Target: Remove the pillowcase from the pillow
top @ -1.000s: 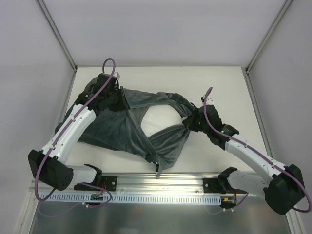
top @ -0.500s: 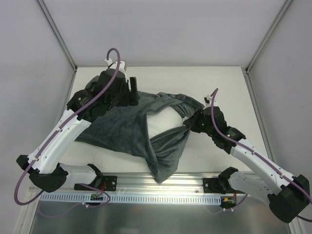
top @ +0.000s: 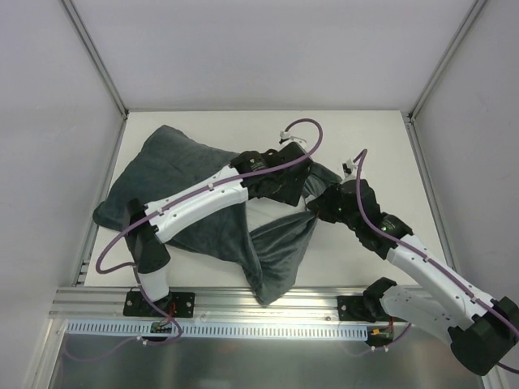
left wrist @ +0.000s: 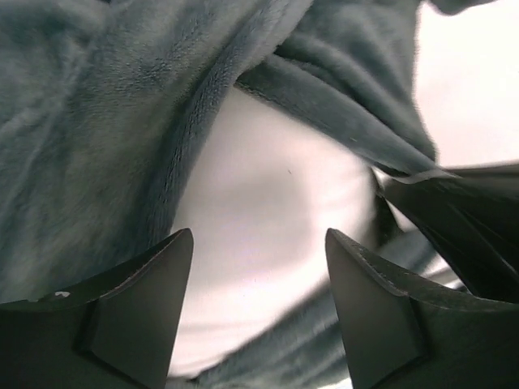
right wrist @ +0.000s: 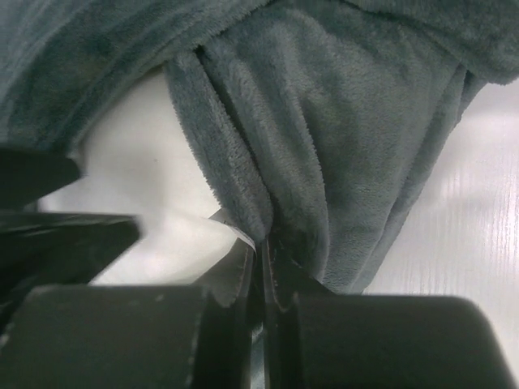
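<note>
Left gripper (left wrist: 258, 235) just swung over, jaws wide, pillow (left wrist: 276, 174) dead ahead; right gripper (right wrist: 261, 255) pinches the case (right wrist: 340, 121), pull-out's next I guess.

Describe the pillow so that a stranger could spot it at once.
On the white table lies a big dark grey plush pillowcase. At its open mouth, below the left gripper, a smooth white bulge shows: the pillow. It alone is pale and smooth amid fuzzy dark cloth.
</note>
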Available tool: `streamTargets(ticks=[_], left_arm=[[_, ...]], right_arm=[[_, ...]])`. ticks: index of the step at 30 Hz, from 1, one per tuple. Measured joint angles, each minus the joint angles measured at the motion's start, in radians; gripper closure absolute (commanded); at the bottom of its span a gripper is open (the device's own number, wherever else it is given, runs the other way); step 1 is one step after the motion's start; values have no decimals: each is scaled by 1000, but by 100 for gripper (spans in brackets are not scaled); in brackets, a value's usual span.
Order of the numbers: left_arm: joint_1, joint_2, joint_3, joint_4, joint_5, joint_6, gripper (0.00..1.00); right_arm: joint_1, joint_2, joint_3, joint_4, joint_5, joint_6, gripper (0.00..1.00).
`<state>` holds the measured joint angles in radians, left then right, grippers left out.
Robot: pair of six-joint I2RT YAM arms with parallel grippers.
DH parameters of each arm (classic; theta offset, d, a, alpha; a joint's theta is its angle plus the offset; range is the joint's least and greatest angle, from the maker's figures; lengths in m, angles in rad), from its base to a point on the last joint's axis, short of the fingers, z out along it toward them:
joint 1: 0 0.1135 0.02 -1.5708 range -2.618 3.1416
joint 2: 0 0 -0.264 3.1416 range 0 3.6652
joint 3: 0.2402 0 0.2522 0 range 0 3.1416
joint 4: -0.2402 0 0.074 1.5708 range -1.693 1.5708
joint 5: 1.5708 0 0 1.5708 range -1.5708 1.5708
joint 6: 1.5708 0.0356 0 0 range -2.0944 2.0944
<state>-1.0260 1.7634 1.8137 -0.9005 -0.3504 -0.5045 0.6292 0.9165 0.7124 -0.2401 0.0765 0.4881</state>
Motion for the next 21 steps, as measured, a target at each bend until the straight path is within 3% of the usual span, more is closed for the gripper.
streamTargets(ticks=[7, 10, 14, 15, 18, 19, 20, 21], left_arm=[[0, 87, 23, -15, -27, -51, 7], [0, 107, 33, -18, -27, -64, 1], [0, 155, 48, -21, -28, -72, 2], [0, 172, 48, -22, -29, -74, 7], [3, 224, 48, -19, -31, -88, 46], [7, 235, 48, -18, -32, -88, 82], [13, 246, 47, -17, -32, -89, 100], [20, 252, 46, -14, -33, -90, 100]], right_arm=[[5, -50, 0, -27, 15, 2, 99], [5, -52, 0, -34, 17, 2, 99], [5, -52, -1, -35, 21, 7, 99], [5, -52, -3, -35, 24, 9, 99], [5, -52, -20, -34, 37, 15, 99], [5, -52, -30, -34, 45, 19, 99], [5, -52, -42, -34, 52, 22, 99], [5, -52, -56, -35, 62, 26, 99]])
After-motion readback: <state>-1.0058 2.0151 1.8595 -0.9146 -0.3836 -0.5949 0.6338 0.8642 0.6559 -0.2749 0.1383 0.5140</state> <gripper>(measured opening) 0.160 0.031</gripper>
